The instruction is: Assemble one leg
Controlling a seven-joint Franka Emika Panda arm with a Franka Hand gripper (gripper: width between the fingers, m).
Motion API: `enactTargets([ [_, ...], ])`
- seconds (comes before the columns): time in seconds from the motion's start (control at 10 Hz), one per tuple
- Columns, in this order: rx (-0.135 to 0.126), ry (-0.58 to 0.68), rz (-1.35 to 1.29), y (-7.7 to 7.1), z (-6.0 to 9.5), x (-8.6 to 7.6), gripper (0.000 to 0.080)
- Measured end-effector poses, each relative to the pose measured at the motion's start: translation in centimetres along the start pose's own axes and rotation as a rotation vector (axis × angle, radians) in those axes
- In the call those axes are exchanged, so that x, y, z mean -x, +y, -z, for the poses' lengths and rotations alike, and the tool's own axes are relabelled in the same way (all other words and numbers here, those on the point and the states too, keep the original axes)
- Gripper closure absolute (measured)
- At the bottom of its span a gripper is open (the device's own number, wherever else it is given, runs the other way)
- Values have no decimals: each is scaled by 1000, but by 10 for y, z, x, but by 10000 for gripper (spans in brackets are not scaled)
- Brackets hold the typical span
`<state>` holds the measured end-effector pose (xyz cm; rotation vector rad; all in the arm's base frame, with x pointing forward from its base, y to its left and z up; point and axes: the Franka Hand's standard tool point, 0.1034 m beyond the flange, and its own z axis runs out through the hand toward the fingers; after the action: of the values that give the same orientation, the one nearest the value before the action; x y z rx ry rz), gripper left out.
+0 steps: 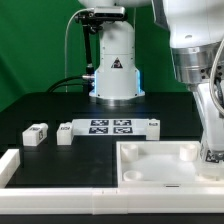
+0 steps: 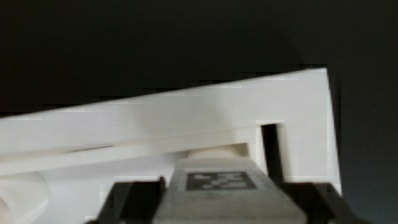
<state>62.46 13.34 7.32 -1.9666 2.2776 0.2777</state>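
Evidently the fitting step is in hand. In the wrist view the gripper (image 2: 217, 204) is closed narrowly on the leg (image 2: 217, 181), whose tag faces the camera, with a dark finger (image 2: 125, 205) on each side. The white panel (image 2: 160, 125) lies right behind it. In the exterior view the arm comes down at the right over the panel's (image 1: 160, 172) right edge, on the near side of the bench (image 1: 40, 105). The view there is poor, so whether the leg touches a corner socket is hard to say.

Two spare legs (image 1: 37, 134) (image 1: 65, 132) lie at the left, the nearer-in one just beside the marker board (image 1: 110, 127).

The next move likely calls for squaring the leg over a socket, then pressing it straight down without tilting.
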Motion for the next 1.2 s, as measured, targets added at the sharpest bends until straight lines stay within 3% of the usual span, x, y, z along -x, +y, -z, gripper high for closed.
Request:
enactTargets([
  [0.1, 0, 0, 55, 0, 0, 0, 506],
  [0.2, 0, 0, 58, 0, 0, 1, 296],
  [0.3, 1, 1, 151, 0, 0, 0, 296],
  [0.4, 2, 1, 277, 0, -1, -1, 174],
  [1.2, 10, 5, 1190, 1, -4, -9, 151],
])
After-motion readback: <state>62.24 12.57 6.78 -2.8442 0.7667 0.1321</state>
